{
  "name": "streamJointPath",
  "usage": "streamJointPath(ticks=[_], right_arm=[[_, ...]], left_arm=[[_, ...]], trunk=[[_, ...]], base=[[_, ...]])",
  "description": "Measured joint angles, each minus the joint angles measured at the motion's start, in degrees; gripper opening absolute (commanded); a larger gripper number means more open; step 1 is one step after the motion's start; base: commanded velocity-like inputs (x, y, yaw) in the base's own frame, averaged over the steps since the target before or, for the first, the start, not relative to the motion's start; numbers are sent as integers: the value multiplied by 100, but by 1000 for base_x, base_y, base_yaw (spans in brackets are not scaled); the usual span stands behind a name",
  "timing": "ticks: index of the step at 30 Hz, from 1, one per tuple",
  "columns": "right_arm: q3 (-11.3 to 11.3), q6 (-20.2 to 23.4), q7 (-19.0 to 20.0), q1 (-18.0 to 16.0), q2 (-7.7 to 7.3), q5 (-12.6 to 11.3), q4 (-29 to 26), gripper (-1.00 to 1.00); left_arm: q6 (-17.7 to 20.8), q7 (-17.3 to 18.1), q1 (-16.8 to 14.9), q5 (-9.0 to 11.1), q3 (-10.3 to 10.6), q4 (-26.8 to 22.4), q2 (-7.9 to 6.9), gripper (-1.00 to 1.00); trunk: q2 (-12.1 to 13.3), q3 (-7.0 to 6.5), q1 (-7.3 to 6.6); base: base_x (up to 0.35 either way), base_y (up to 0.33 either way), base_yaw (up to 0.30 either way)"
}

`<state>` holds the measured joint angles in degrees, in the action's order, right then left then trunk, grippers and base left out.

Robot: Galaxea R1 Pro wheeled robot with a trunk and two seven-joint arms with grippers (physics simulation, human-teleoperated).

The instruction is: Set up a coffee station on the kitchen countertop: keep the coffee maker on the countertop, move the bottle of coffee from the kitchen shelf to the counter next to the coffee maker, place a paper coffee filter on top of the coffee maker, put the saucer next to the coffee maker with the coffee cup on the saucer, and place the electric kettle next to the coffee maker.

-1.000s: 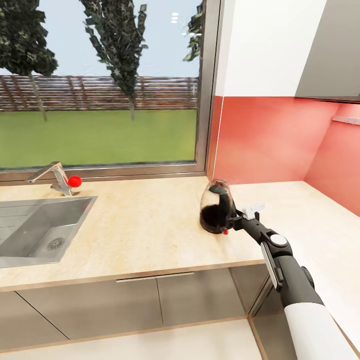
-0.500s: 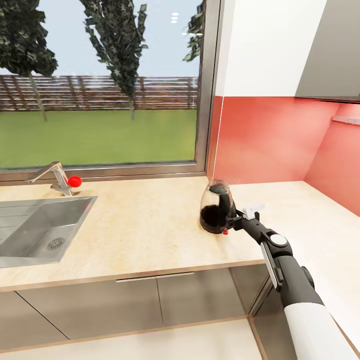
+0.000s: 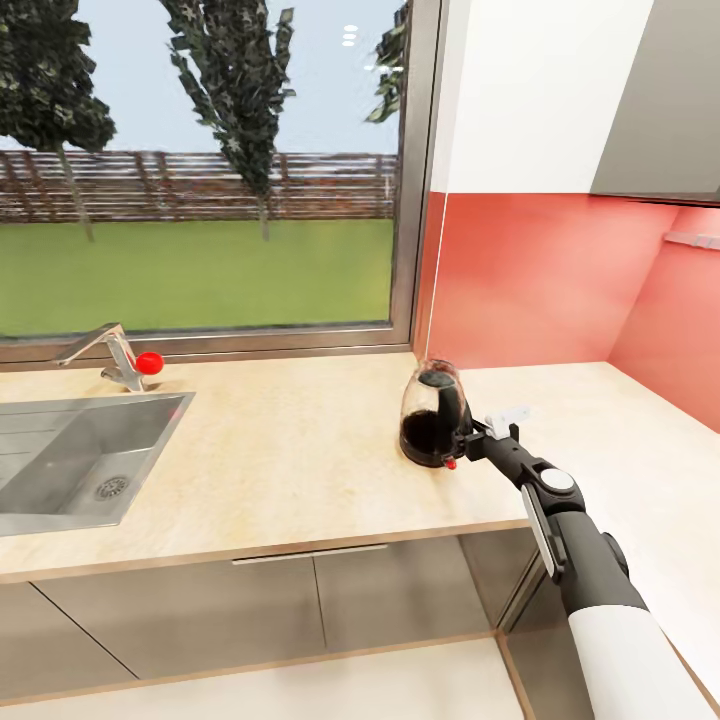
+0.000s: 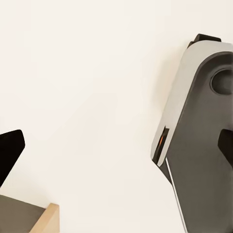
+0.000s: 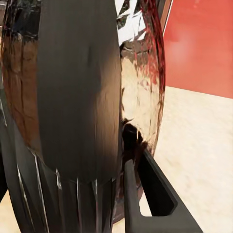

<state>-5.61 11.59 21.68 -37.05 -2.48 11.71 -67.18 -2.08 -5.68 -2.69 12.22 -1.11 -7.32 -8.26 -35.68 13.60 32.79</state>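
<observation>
Electric kettle (image 3: 432,415) stands upright on countertop (image 3: 290,450) — right gripper (image 3: 466,436) clenched on its handle.

The kettle (image 3: 432,415) was clear glass with a black handle and base; the countertop (image 3: 290,460) pale speckled beige, the wall (image 3: 530,280) coral red.

Bright, even daylight; soft shadows

Kitchen: sink (image 3: 60,470), countertop (image 3: 290,450), red backsplash (image 3: 530,280)
</observation>
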Motion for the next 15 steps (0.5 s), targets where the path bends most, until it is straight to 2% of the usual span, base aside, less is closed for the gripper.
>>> streamJointPath(ticks=[11, 15], right_arm=[[-4, 48, -8, -2, 20, 5, -52, -100], [30, 470, -8, -13, 47, -10, -290, -100]], left_arm=[[-3, 8, 0, 1, -3, 0, -8, 100], [-3, 17, 0, 0, -3, 0, -3, 100]], trunk=[[1, 0, 0], [0, 0, 0]], base=[[0, 0, 0], [0, 0, 0]])
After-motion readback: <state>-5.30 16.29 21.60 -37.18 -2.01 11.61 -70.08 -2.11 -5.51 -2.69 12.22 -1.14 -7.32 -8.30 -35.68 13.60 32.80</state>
